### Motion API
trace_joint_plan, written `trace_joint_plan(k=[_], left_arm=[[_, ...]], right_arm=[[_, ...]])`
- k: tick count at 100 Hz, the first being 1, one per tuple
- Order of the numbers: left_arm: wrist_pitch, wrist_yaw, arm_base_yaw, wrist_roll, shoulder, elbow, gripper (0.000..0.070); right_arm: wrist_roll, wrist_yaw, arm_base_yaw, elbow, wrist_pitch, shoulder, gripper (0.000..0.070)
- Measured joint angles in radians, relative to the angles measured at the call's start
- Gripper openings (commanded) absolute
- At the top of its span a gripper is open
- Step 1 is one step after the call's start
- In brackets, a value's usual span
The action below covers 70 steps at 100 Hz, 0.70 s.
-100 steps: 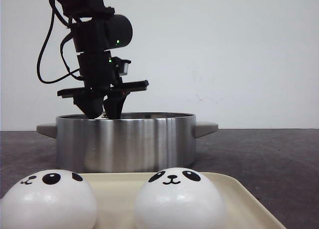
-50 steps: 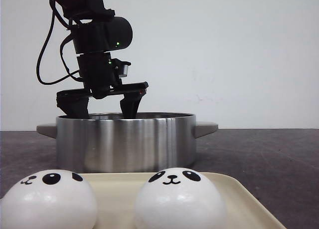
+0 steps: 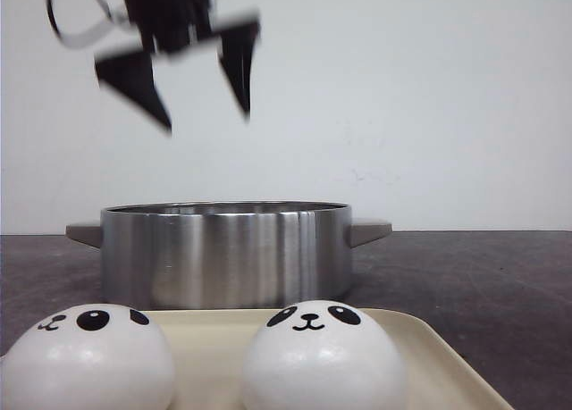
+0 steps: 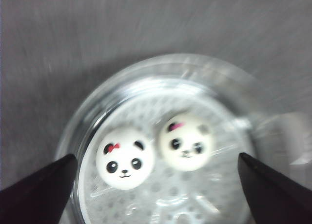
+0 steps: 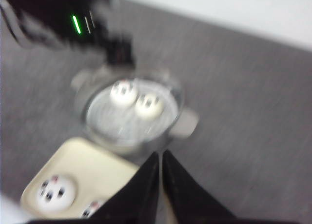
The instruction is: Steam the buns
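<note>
Buns, four in all: two lie side by side on the perforated rack inside the steel pot, one facing up, the other just beside it and blurred. The other two wait on the cream tray nearest us, the left bun and the right bun apart from each other, faces toward the camera.

Left gripper hangs well above the pot, fingers spread wide and holding nothing; its wrist view looks straight down at the two buns between the fingertips. We judge it sits high so it clears the pot rim on the way to the tray. Motion blur smears it.

Right gripper shows its fingers pressed nearly together, nothing between them, hanging high over the tray's edge, near the pot.

We reckon the task is half done: tray buns need moving into the pot.
</note>
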State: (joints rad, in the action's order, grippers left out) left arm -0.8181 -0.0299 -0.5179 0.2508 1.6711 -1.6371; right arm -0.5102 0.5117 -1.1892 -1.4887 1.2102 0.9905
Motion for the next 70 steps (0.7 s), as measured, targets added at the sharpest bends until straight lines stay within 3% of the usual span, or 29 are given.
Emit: trace_joint_plan(k=[21, 38, 44, 62, 70], left_arm=[[-0.015, 0.0, -0.06, 0.003, -0.222, -0.001, 0.0637], [-0.057, -0.004, -0.127, 0.003, -0.408, -0.002, 0.0637], [-0.089, -0.018, -0.146, 0.003, -0.462, -0.003, 0.0637], [-0.23, -0.029, -0.19, 0.003, -0.599, -0.003, 0.0636], [-0.265, -0.049, -0.196, 0.003, -0.668, -0.003, 0.0637]], right_arm=[[-0.152, -0.096, 0.0, 0.216, -0.064, 0.072, 0.0003], [-0.237, -0.241, 0.001, 0.381, -0.214, 0.132, 0.0031], [-0.248, -0.3, 0.001, 0.425, -0.276, 0.159, 0.0149], [-0.277, -0.451, -0.002, 0.484, -0.375, 0.254, 0.0681], [-0.293, -0.456, -0.009, 0.484, -0.375, 0.299, 0.07]])
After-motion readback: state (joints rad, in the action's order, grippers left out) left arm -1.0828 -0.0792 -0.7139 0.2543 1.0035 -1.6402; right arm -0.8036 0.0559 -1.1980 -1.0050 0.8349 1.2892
